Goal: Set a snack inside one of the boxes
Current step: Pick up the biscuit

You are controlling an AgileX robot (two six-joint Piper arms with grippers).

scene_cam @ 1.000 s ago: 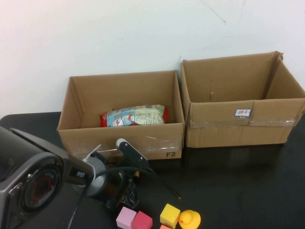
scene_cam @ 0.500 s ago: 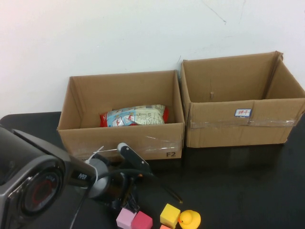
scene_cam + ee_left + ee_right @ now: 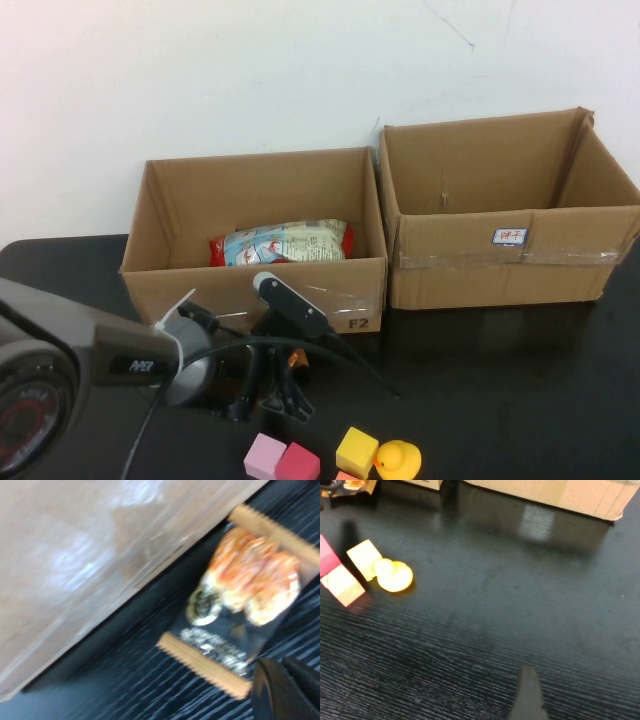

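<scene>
The snack packet (image 3: 241, 611) lies flat on the black table (image 3: 500, 380), just in front of the left box (image 3: 255, 285). The left gripper (image 3: 268, 400) hangs over it, fingers apart and holding nothing. Of the right gripper (image 3: 527, 695) only one fingertip shows above bare table; its spread cannot be told.
</scene>
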